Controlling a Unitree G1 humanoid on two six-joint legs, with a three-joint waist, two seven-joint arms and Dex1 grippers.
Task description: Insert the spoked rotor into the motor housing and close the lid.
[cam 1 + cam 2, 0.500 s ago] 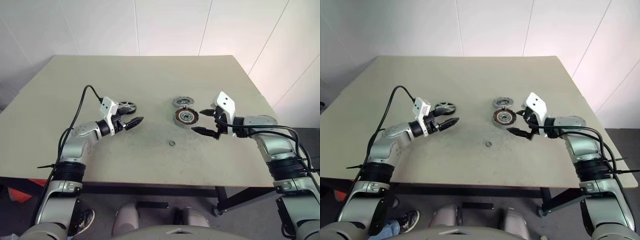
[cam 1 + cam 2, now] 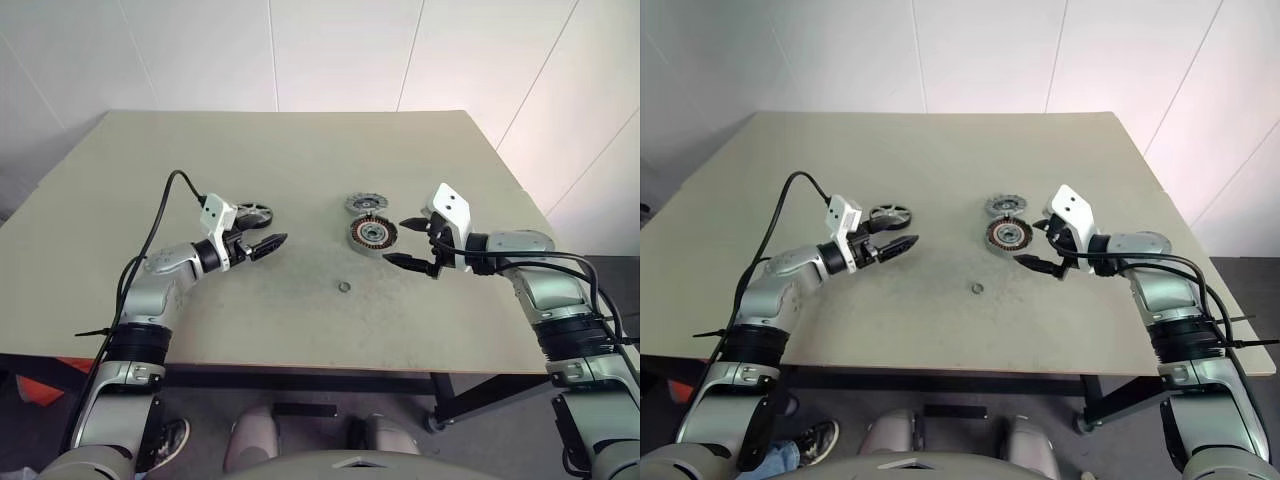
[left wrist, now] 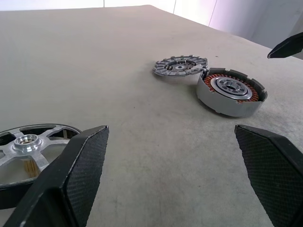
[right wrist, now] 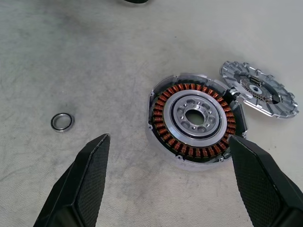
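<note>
Left gripper (image 2: 268, 243) hovering beside spoked rotor (image 2: 254, 213), fingers spread, holding nothing. Right gripper (image 2: 410, 243) likewise spread, waiting beside motor housing (image 2: 371, 235); lid (image 2: 365, 203) leaning on housing's far edge. Advice: pinch rotor's rim squarely, avoid spokes, carry level.

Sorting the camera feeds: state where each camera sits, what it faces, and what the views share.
Head views: look down over the table; both arms, left gripper, right gripper, jaws open.
Left wrist view: low by the spoked rotor, facing the motor housing and lid; own fingers.
Right wrist view: above the housing, washer ring; own fingers.
All share housing and lid.
</note>
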